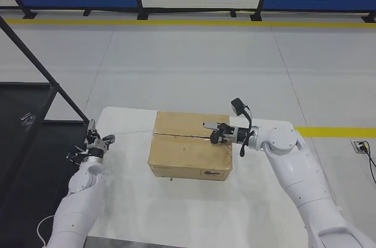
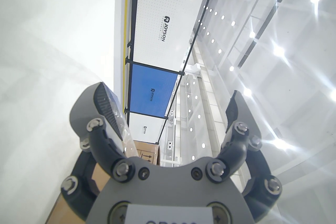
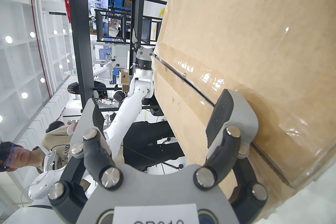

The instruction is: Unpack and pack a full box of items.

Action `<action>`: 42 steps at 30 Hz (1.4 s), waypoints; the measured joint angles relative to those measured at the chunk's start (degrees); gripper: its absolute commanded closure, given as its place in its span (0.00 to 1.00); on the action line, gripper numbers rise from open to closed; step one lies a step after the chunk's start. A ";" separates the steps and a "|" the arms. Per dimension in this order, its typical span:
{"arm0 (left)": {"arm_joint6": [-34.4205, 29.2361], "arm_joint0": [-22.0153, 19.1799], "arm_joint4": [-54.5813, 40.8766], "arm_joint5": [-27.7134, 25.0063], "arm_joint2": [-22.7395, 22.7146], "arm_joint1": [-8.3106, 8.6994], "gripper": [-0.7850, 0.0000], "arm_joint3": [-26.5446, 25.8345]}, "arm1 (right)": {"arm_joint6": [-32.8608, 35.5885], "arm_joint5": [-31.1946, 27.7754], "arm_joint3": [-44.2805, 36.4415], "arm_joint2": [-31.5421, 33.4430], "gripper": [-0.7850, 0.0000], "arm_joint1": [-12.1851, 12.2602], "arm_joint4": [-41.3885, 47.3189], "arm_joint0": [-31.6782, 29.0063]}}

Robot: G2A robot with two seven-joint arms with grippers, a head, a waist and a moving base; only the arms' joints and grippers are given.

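Observation:
A brown cardboard box (image 1: 191,146) stands closed in the middle of the white table (image 1: 132,204), with a taped seam (image 3: 183,78) running along its top flaps. My right gripper (image 1: 214,131) hangs over the right end of that seam, turned sideways and open. In the right wrist view one fingertip (image 3: 221,114) rests at the seam on the box top (image 3: 249,38), and the right gripper (image 3: 157,117) holds nothing. My left gripper (image 1: 91,139) sits near the table's left edge, well apart from the box. The left gripper (image 2: 168,107) is open and has a strip of clear tape clinging to one finger, with a box corner (image 2: 147,154) behind it.
A black metal frame (image 1: 26,56) and a dark area border the table's left side, close to the left arm. Bare table surface lies in front of the box and to its left. The right edge of the table is near the right arm's elbow (image 1: 280,142).

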 measured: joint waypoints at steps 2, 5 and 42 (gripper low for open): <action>-1.03 1.42 0.38 -0.07 -0.01 0.05 0.00 -0.61 | 0.00 0.00 0.00 0.00 0.00 0.00 0.00 0.00; -3.52 3.71 -0.80 1.56 -0.73 0.27 0.00 -2.00 | 0.00 0.00 0.00 0.00 0.00 0.00 0.00 0.00; -10.68 -4.56 -8.63 -4.84 -2.52 -1.20 0.00 6.17 | 0.00 0.00 0.00 0.00 0.00 0.00 0.00 0.00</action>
